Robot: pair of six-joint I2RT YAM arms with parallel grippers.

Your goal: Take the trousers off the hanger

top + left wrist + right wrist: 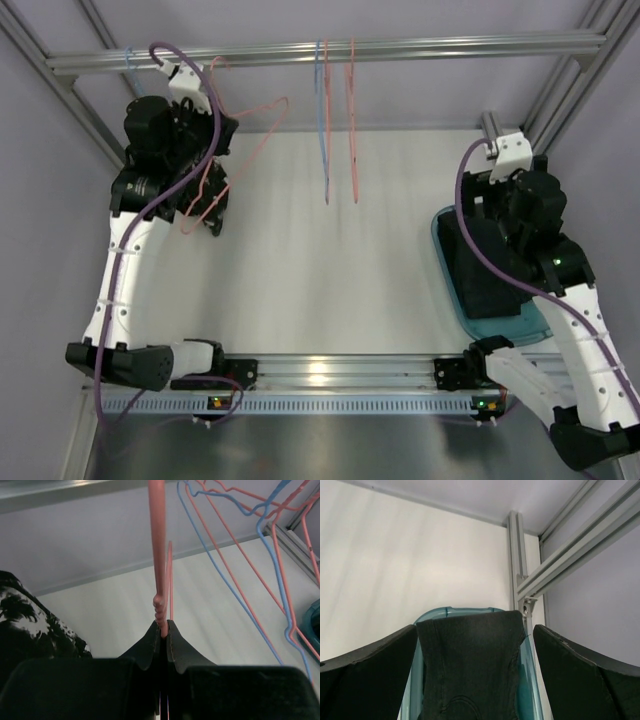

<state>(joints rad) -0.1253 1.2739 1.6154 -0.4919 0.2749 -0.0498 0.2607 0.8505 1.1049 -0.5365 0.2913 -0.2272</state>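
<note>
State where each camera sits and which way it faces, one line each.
Top: above, behind the bases, looking down on the table; left arm, right arm show.
Left wrist: along the shut left fingers, up the pink hanger they grip.
Right wrist: past the open right fingers, at black trousers in the bin.
Top and right wrist share the bin.

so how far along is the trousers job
Done: the plain black trousers lie in the teal bin, with the right jaws open over them. In hand: the left jaws are shut on the pink hanger, with the printed trousers beside it; whether they are on it is unclear. Left: freeing that pair.
</note>
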